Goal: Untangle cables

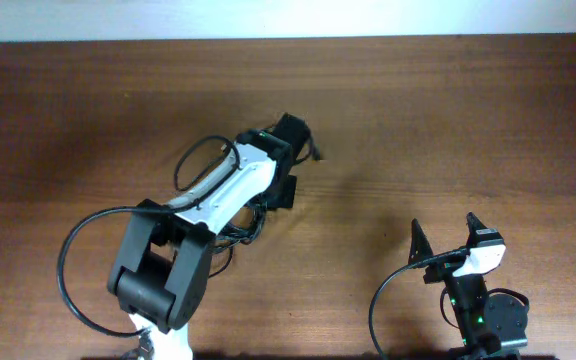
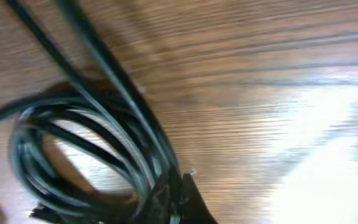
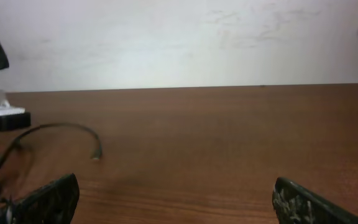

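- Cables [image 2: 73, 155] lie as one coiled black bundle just beside the left pincer [image 2: 182, 196], with several strands running straight into its tips.
- The left pincer stands narrow and looks pinched on those strands. The wrist view is blurred, so the grip is a judgement.
- One loose end with a metallic plug [image 3: 96, 155] curves out ahead and to the left of the right pincer [image 3: 176, 185], well apart from it.
- The right pincer is spread wide and holds nothing, well above the table [image 1: 448, 110].
- The step in hand seems to be moving the whole coil towards the middle of the table. The bundle is not yet separated, so the task looks early.
- The next move is to open the left pincer and let the bundle go on the table. The right pincer would have to cross to the bundle or the loose end to help.
- Bare wood lies between the two pincers and all round the right one. The wall [image 3: 166, 43] closes the far edge beyond the left pincer, so the open side towards the right pincer gives more room.
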Action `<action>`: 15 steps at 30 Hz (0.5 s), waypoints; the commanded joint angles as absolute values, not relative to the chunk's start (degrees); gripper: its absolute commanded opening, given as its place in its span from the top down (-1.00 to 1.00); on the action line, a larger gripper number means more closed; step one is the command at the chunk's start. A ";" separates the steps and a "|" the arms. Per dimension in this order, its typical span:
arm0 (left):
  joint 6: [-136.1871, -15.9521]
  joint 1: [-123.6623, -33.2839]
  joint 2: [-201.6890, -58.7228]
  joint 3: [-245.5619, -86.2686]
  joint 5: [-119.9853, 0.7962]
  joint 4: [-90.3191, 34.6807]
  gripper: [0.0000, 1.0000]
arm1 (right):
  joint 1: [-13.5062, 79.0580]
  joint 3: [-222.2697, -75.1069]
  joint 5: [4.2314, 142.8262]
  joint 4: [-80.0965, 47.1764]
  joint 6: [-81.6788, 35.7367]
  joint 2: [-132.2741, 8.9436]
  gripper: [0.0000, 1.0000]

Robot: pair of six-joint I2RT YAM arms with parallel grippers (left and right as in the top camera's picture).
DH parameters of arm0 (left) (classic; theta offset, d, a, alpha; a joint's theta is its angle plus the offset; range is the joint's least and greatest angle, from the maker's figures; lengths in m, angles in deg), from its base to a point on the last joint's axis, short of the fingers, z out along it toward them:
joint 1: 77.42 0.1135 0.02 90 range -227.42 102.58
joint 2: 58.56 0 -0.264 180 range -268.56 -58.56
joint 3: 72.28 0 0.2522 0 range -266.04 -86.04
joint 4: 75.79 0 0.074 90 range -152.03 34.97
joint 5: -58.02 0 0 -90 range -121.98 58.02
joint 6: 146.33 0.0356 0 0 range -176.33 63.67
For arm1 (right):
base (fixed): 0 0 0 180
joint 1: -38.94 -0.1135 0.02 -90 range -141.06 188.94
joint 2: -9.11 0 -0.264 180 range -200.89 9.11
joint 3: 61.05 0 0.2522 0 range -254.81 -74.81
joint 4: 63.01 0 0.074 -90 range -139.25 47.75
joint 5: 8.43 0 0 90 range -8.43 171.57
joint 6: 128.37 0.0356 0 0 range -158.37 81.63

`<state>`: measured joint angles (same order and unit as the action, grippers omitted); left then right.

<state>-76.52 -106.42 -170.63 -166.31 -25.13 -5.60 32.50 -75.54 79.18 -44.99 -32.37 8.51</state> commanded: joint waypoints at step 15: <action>-72.52 -106.13 -162.78 -188.10 -38.17 0.47 -0.98 | 32.22 -75.13 79.46 -44.93 -32.13 8.57 -0.97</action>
